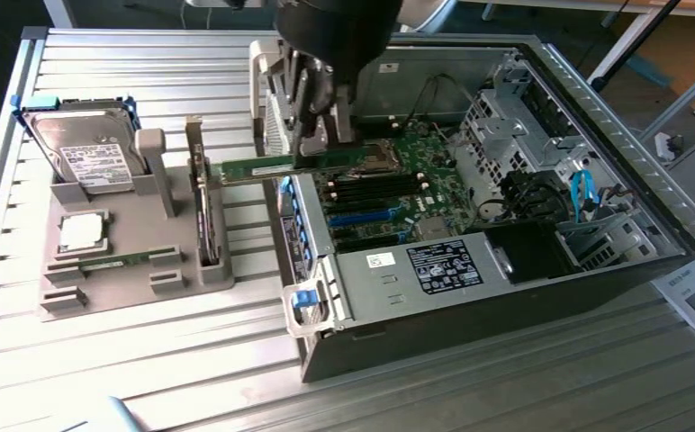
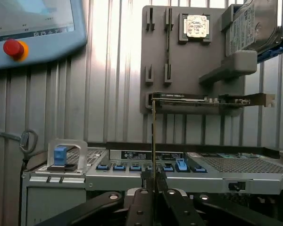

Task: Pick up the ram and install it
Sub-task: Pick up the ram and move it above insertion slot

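Note:
The ram (image 1: 257, 168) is a long thin green stick, held level in the air by its middle. It juts toward the exterior view's left, over the left wall of the open computer case (image 1: 444, 270). My gripper (image 1: 323, 148) is shut on its middle, just above the motherboard (image 1: 414, 171) and its black memory slots (image 1: 378, 191). In the wrist view the ram (image 2: 153, 136) appears edge-on as a thin line rising from between my gripper (image 2: 153, 179) fingers.
A grey holder (image 1: 161, 193) on the slatted table carries a hard drive (image 1: 84, 148), a silver processor (image 1: 84, 231), another green stick (image 1: 120, 261) and an upright expansion card (image 1: 207, 216). A pendant with a red button (image 2: 13, 48) lies nearby.

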